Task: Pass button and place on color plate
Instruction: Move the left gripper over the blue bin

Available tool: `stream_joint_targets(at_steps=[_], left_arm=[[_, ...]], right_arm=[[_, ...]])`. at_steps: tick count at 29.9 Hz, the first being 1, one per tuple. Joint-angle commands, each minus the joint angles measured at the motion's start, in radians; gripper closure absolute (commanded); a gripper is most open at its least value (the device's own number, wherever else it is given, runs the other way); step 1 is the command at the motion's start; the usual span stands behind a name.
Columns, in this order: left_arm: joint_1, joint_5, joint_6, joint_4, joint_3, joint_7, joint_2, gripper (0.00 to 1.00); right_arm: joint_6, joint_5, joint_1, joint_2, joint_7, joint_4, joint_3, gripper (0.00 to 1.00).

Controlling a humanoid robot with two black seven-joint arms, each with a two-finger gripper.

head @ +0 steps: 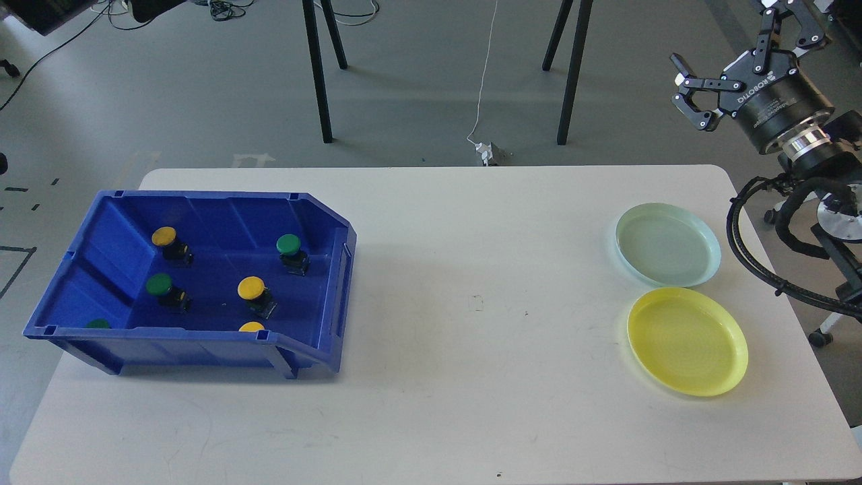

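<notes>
A blue bin (323, 283) on the table's left holds several push buttons with yellow and green caps, among them a yellow one (252, 288) and a green one (289, 244). A pale green plate (667, 244) and a yellow plate (687, 340) lie empty at the right. My right gripper (734, 50) is open and empty, raised beyond the table's far right corner. My left gripper is out of view; only a dark bit of the arm shows at the top left edge.
The white table (471, 337) runs between the bin and the plates. Black tripod legs (316, 74) and a cable (481, 87) stand on the floor behind it. My right arm's cables (754, 249) hang beside the table's right edge.
</notes>
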Motion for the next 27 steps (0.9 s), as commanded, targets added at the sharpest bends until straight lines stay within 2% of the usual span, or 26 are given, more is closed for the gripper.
stream_joint_targets(at_steps=[1, 5, 8, 10, 14, 20, 27], left_arm=[[0.004, 0.021, -0.001, -0.017, 0.056, -0.011, 0.01, 0.0], [0.004, 0.298, -0.001, -0.016, 0.118, -0.025, -0.009, 0.0], [0.008, 0.601, -0.001, -0.016, 0.144, -0.089, -0.039, 0.0], [0.007, 0.704, -0.001, -0.016, 0.184, -0.134, -0.048, 0.0], [0.005, 0.843, -0.001, -0.019, 0.264, -0.163, -0.052, 0.0], [-0.001, 1.068, -0.001, -0.005, 0.351, -0.246, -0.067, 0.0], [-0.002, 1.207, -0.001, 0.153, 0.469, -0.25, -0.215, 0.0]], right_arm=[[0.0, 0.0, 0.0, -0.001, 0.0, 0.002, 0.0, 0.01], [0.0, 0.002, -0.002, -0.009, 0.0, 0.004, 0.0, 0.01], [0.0, 0.002, -0.006, -0.012, 0.0, 0.004, 0.003, 0.01], [0.0, 0.002, -0.009, -0.012, 0.0, 0.004, 0.006, 0.01], [0.0, 0.002, -0.018, -0.012, 0.0, 0.004, 0.008, 0.01], [0.0, 0.002, -0.021, -0.006, 0.0, 0.004, 0.006, 0.01], [0.0, 0.0, -0.023, -0.003, 0.0, 0.004, 0.006, 0.01]])
